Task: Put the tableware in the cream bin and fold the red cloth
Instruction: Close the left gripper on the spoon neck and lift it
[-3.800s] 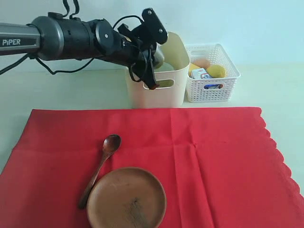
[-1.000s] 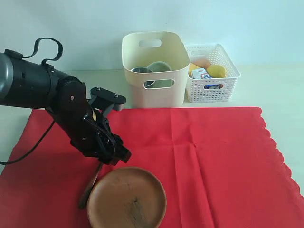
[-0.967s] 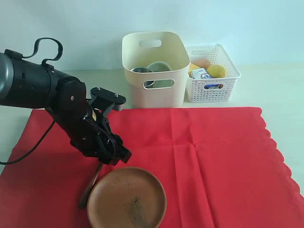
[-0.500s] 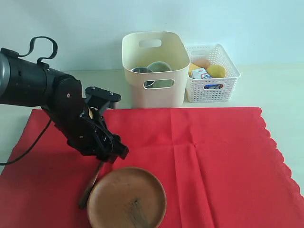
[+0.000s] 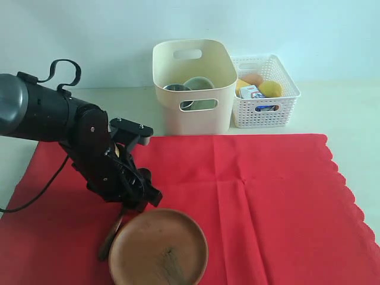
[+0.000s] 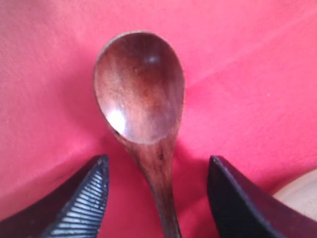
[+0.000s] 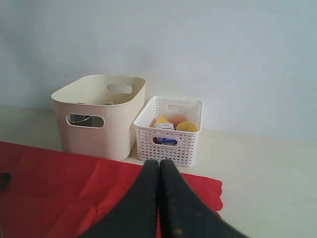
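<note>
Now the dark wooden spoon lies on the red cloth in the lower left of the exterior view, just beside the plate, and the left gripper stands over it with jaws apart, one on each side of the neck. We judge it light, stiff and smooth, so the narrow neck is a good hold. The right gripper is pressed together, empty.
</note>
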Controlling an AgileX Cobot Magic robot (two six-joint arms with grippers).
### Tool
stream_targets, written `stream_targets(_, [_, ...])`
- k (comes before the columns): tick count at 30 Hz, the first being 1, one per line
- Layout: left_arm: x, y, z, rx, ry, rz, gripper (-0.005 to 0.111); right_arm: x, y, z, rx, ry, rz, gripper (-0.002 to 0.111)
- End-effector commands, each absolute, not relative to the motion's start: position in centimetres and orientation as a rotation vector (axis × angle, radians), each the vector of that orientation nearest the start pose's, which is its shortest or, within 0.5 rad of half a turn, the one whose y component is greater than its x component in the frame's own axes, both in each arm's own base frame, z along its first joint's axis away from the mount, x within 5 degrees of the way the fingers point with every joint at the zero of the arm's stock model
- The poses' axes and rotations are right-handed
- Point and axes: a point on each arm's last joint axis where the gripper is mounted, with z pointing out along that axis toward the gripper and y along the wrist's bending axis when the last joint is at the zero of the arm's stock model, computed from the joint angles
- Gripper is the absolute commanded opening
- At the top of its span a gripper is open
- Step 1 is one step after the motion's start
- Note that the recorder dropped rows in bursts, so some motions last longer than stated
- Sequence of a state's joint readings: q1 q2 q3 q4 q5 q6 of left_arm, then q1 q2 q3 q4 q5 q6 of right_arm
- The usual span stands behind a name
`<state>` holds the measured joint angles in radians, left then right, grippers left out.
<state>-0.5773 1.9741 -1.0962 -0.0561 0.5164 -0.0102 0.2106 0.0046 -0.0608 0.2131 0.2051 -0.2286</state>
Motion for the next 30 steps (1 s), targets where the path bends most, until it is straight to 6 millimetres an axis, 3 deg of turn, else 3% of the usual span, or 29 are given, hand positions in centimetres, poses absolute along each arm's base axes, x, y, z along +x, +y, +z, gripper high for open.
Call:
stream_targets(1, [30.06, -19.87, 11.64, 0.752, 2.811, -0.16, 0.05, 5.16, 1.46, 21.43, -0.214, 1.612, 0.175, 0.0])
stream_targets(4, [29.87, -19.76, 11.59, 0.821, 2.815, -0.145, 0.041, 5.16, 1.46, 21.43, -0.214, 1.612, 0.175, 0.0])
stream_targets(13, [29.57, -20.0, 11.43, 0.904, 2.813, -0.188, 0.036, 5.16, 1.46, 21.43, -0.214, 1.612, 0.175, 0.0])
stream_targets(20, [29.44, -20.31, 11.33, 0.939, 2.802, -0.24, 0.0, 5.16, 1.46, 21.43, -0.214, 1.612, 0.175, 0.0])
stream_targets(30, [30.17, -20.65, 11.9, 0.887, 2.714, -0.256, 0.0, 5.16, 1.46, 21.43, -0.214, 1.612, 0.175, 0.0])
